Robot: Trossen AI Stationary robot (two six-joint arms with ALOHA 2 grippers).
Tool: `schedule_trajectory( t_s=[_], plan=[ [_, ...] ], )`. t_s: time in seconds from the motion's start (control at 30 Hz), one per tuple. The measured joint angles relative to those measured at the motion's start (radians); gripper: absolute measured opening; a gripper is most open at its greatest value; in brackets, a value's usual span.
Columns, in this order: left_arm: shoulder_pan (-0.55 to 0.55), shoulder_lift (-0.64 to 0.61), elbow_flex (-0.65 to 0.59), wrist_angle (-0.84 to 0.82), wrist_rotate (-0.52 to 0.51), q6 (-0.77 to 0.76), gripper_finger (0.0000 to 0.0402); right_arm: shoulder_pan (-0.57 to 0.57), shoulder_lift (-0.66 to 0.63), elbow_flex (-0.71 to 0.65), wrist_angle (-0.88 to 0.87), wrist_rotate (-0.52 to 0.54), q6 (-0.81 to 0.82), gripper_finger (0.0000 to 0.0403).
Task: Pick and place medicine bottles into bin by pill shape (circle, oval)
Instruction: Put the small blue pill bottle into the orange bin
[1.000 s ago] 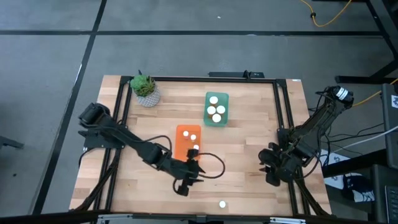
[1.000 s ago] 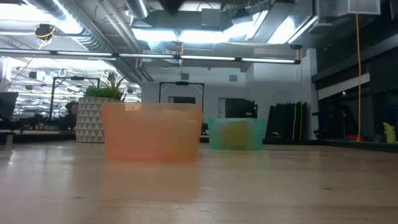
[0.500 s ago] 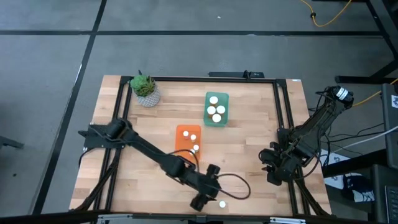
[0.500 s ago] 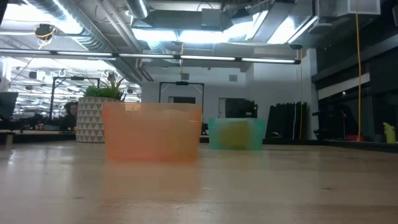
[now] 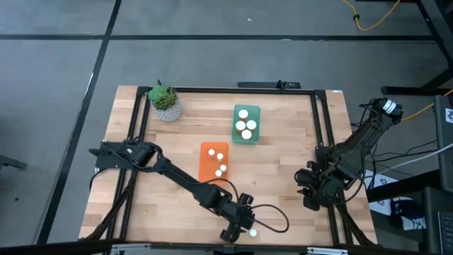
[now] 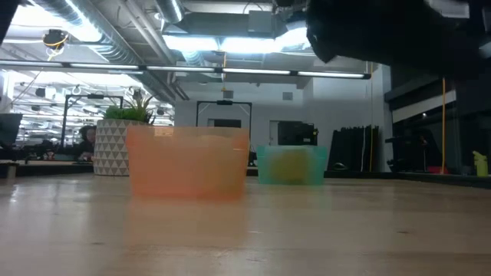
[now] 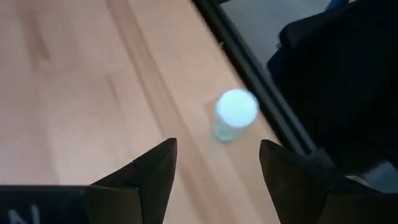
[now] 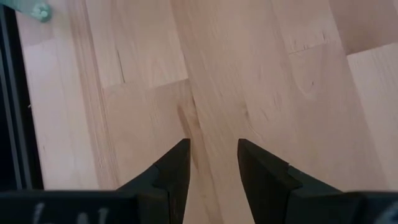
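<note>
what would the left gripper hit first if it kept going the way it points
Most likely the lone medicine bottle standing near the table's front edge: it sits just ahead of the open left gripper, roughly between its fingers. Depth is hard to judge.

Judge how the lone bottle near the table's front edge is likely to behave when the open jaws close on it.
The bottle stands upright, narrow and taller than wide, so an off-centre nudge could well tip it. Its round body would then probably roll, maybe toward the black frame rail beside it. Being small, it is likely light. The left gripper is open around empty air.
</note>
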Motion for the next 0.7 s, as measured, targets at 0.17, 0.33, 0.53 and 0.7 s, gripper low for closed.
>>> schedule_trajectory(
  t_s=[0.17,0.33,0.53,0.7],
  plan=[
    [0.0,0.037,-0.002,0.023,0.044,-0.025,0.0222,0.0,0.0,0.0,0.0,0.0,0.003,0.0135],
    [0.0,0.034,0.0,0.063,0.046,-0.021,0.0222,0.0,0.0,0.0,0.0,-0.001,0.003,0.0135],
    [0.0,0.039,0.0,0.08,0.055,-0.019,0.0222,0.0,0.0,0.0,0.0,-0.003,0.002,0.0135],
    [0.003,0.064,0.0,0.129,0.087,-0.018,0.0222,0.0,0.0,0.0,0.0,-0.003,0.003,0.0135]
  ],
)
